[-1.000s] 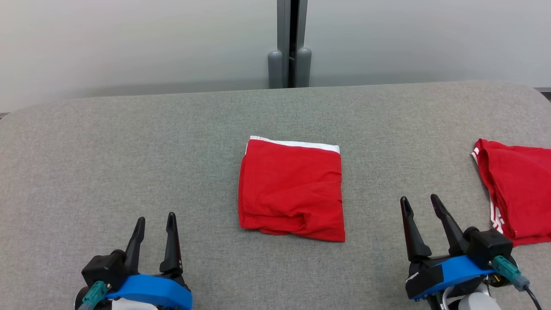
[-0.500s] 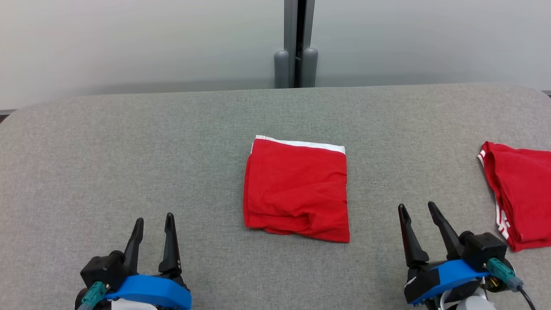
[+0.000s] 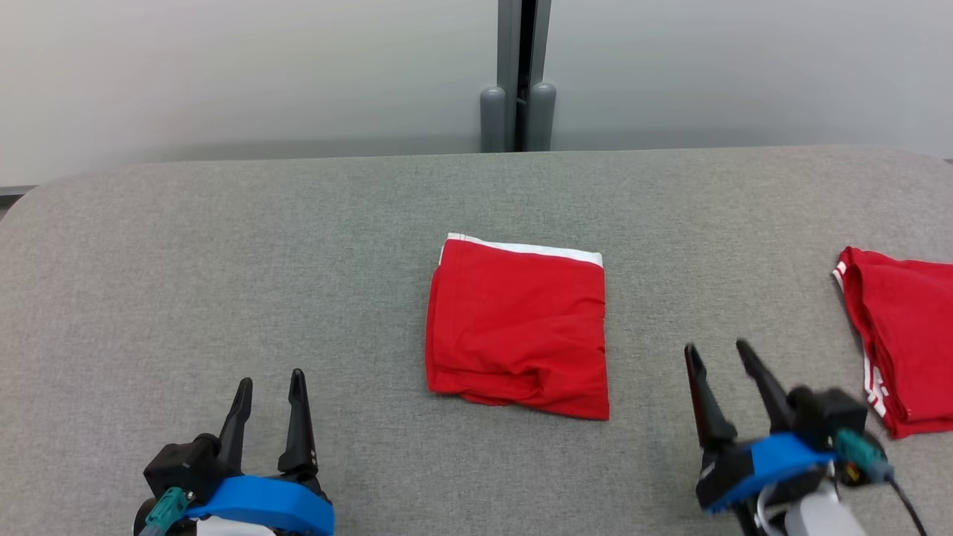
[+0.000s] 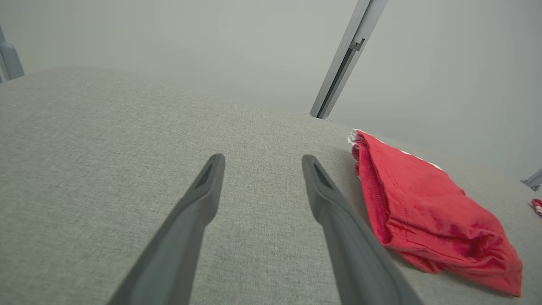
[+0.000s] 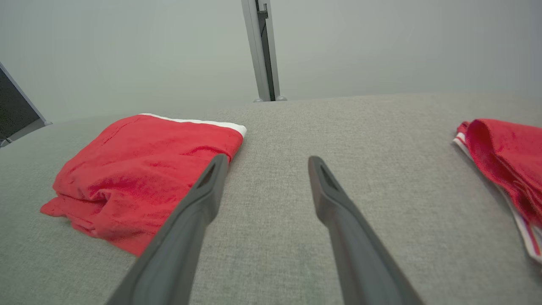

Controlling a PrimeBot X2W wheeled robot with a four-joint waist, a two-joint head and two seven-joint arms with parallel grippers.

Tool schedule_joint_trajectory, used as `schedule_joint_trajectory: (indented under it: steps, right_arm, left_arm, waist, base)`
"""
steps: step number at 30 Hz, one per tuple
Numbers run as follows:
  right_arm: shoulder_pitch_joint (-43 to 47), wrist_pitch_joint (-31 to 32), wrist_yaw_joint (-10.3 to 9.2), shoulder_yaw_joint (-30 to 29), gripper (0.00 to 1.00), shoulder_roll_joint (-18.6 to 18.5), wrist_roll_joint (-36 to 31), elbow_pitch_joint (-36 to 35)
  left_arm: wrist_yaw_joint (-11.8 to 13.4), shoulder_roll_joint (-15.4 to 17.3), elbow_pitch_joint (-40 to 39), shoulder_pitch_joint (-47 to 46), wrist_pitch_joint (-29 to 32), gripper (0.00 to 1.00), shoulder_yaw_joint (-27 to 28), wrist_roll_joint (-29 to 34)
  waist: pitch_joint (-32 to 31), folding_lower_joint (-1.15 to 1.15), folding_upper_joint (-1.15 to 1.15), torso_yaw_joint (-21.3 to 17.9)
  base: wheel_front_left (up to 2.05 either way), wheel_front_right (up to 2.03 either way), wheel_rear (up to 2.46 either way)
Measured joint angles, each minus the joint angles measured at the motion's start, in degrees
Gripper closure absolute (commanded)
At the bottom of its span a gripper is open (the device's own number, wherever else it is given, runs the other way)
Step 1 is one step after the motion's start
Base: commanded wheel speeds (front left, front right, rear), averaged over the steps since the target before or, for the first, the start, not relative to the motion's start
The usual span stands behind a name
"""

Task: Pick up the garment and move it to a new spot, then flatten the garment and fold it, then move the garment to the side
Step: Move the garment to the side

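Two red garments are on our grey padded table (image 3: 223,246): the folded garment (image 3: 518,331) lies flat at the centre with its white band along the far edge, and a second red garment (image 3: 904,339) with white side stripes lies well apart at the table's right edge. Our left gripper (image 3: 271,379) is at lower left and our right gripper (image 3: 717,348) at lower right, both with fingers spread apart, holding nothing, clear of both cloths. We see the folded garment between the two grippers, nearer the right one, and a grey post (image 3: 519,74) behind the table's far edge.
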Motion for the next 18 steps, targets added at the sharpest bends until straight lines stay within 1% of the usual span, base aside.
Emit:
schedule_joint_trajectory:
  steps: [2,5,7,14,18]
  right_arm:
    - [-2.3,0.9,0.00,-0.7,0.00,0.0,-1.8,0.3]
    - [-6.6,4.8,0.00,-1.6,0.00,0.0,-4.0,0.3]
    - [-9.2,9.8,0.00,-1.8,0.00,-0.1,-4.5,0.9]
    - [-16.2,28.1,0.00,-1.7,0.00,0.0,-3.3,5.4]
    - [-18.4,36.0,0.00,-1.8,0.00,-0.1,-2.4,8.3]
  left_arm:
    - [0.0,-0.1,0.1,-0.1,0.0,0.00,0.0,0.3]
    - [0.0,0.0,0.0,-0.3,0.0,0.00,0.6,0.5]
    - [0.0,0.0,-0.1,-0.8,0.0,0.00,0.7,0.7]
    - [-0.1,-0.3,-0.5,-1.2,0.0,0.00,0.9,1.5]
    - [-0.1,-0.5,-0.6,-1.5,0.0,0.00,1.3,1.5]
  waist:
    - [0.1,0.00,0.00,0.2]
    - [0.5,0.00,0.00,0.7]
    - [0.9,0.00,0.00,1.2]
    - [2.6,0.00,0.00,4.1]
    - [3.9,0.00,0.00,6.1]
  base:
    - [0.00,0.00,0.00]
    - [0.00,0.00,0.00]
    - [0.00,0.00,0.00]
    - [0.00,0.00,0.00]
    - [0.00,0.00,0.00]
